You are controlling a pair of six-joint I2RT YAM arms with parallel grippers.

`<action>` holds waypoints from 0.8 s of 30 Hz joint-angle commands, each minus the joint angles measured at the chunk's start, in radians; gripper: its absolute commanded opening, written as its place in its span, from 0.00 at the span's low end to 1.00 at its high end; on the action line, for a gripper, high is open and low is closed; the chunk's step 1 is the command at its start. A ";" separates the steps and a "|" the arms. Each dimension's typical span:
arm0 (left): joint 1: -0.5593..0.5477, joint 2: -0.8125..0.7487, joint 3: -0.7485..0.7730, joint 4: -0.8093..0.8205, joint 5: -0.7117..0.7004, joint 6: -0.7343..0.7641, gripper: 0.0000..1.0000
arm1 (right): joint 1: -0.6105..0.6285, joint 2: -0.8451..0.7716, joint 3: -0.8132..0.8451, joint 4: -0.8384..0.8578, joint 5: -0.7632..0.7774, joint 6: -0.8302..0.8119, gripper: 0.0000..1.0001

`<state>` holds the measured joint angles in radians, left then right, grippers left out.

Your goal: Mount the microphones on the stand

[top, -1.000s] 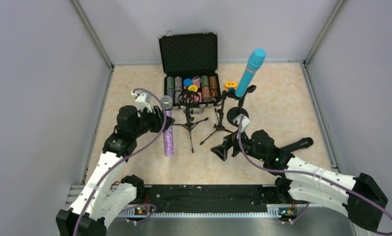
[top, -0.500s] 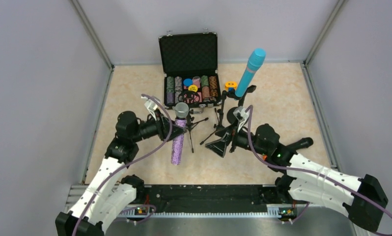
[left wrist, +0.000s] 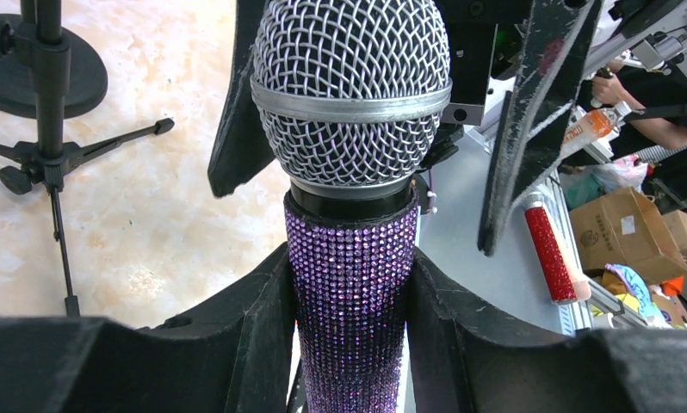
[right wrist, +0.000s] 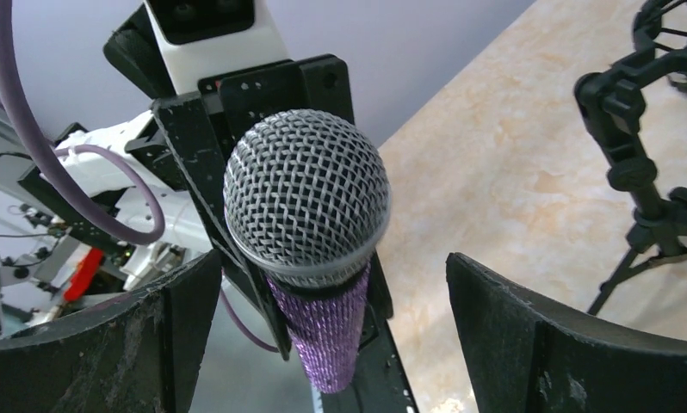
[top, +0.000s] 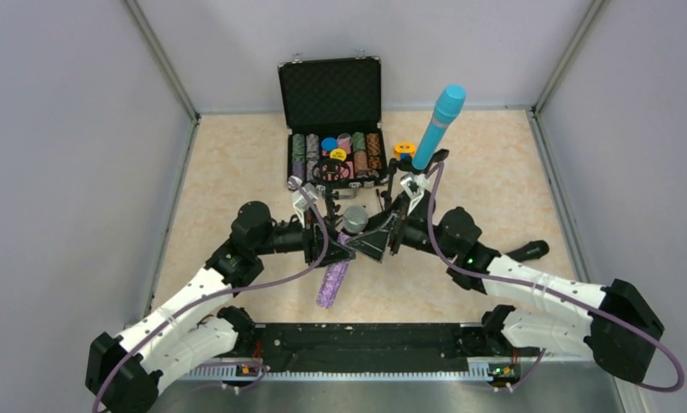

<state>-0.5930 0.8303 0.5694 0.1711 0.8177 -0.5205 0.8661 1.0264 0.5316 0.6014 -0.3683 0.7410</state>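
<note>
While the left gripper (left wrist: pixel 350 353) is clamped on it, the purple microphone (left wrist: pixel 350 292) hangs above the middle of the table (top: pixel 237 172), just near of the small tripod stands (top: pixel 331 200). In the top view it tilts, with its head towards the far side and its tail pointing down and to the near left. Its body is covered in fine glittery purple studs set in close rows. A black collar sits above the studs, and on that a rounded grey wire-mesh head with a plain silver band round its middle. The left fingers (left wrist: pixel 254 318) press on both sides of the studded body just under the collar.

The right gripper (right wrist: pixel 333 262) comes in from the right with its jaws spread wide. Its fingers (right wrist: pixel 529 335) flank the mesh head on either side and stand apart from it, grasping nothing.

At the far right the cyan microphone (top: pixel 437 125) stands clipped in a stand, leaning with its head up and to the right; it is cyan with a thin pinkish band below its head. The black microphone (top: pixel 531 250) lies on the table at the right, beyond the right arm, and only its dark end shows. An open case of poker chips (top: pixel 330 95) sits at the far middle.
</note>
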 commanded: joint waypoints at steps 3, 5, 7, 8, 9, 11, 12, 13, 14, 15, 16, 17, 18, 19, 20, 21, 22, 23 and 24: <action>-0.033 0.026 0.040 0.138 -0.031 0.006 0.00 | -0.010 0.082 0.032 0.275 -0.086 0.138 0.99; -0.037 0.033 0.040 0.154 -0.034 0.001 0.00 | -0.010 0.105 0.034 0.306 -0.102 0.159 0.97; -0.040 0.040 0.042 0.166 -0.040 0.000 0.00 | -0.010 0.125 0.034 0.337 -0.115 0.178 0.94; -0.041 0.044 0.044 0.170 -0.040 0.000 0.00 | -0.010 0.132 0.034 0.349 -0.119 0.183 0.92; -0.041 0.049 0.046 0.172 -0.039 0.001 0.00 | -0.010 0.139 0.033 0.358 -0.120 0.189 0.89; -0.043 0.059 0.048 0.174 -0.037 0.004 0.00 | -0.010 0.147 0.034 0.367 -0.123 0.193 0.83; -0.042 0.062 0.049 0.175 -0.036 0.005 0.00 | -0.010 0.149 0.036 0.369 -0.121 0.193 0.80; -0.043 0.066 0.050 0.177 -0.032 0.005 0.00 | -0.010 0.151 0.035 0.373 -0.118 0.194 0.77; -0.044 0.069 0.050 0.177 -0.028 0.006 0.00 | -0.010 0.152 0.034 0.377 -0.114 0.197 0.74; -0.045 0.071 0.050 0.175 -0.023 0.007 0.00 | -0.010 0.152 0.030 0.384 -0.107 0.201 0.71; -0.044 0.072 0.050 0.172 -0.022 0.008 0.00 | -0.010 0.153 0.025 0.395 -0.103 0.205 0.69; -0.044 0.071 0.050 0.169 -0.022 0.009 0.00 | -0.010 0.154 0.022 0.407 -0.098 0.210 0.66; -0.044 0.070 0.048 0.166 -0.022 0.012 0.00 | -0.010 0.157 0.018 0.418 -0.093 0.214 0.63; -0.044 0.069 0.046 0.162 -0.024 0.013 0.00 | -0.010 0.161 0.016 0.428 -0.092 0.217 0.59; -0.044 0.067 0.044 0.158 -0.027 0.014 0.00 | -0.009 0.166 0.017 0.437 -0.092 0.221 0.54; -0.044 0.065 0.044 0.157 -0.029 0.015 0.00 | -0.010 0.174 0.018 0.444 -0.095 0.224 0.49; -0.044 0.063 0.043 0.154 -0.031 0.016 0.00 | -0.010 0.180 0.020 0.451 -0.100 0.228 0.43; -0.044 0.063 0.043 0.153 -0.034 0.017 0.00 | -0.010 0.189 0.022 0.460 -0.106 0.231 0.38; -0.044 0.063 0.044 0.148 -0.037 0.017 0.00 | -0.010 0.196 0.025 0.471 -0.113 0.236 0.30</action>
<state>-0.6361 0.8955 0.5762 0.2630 0.7910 -0.5423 0.8543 1.2034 0.5312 0.9295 -0.4408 0.9089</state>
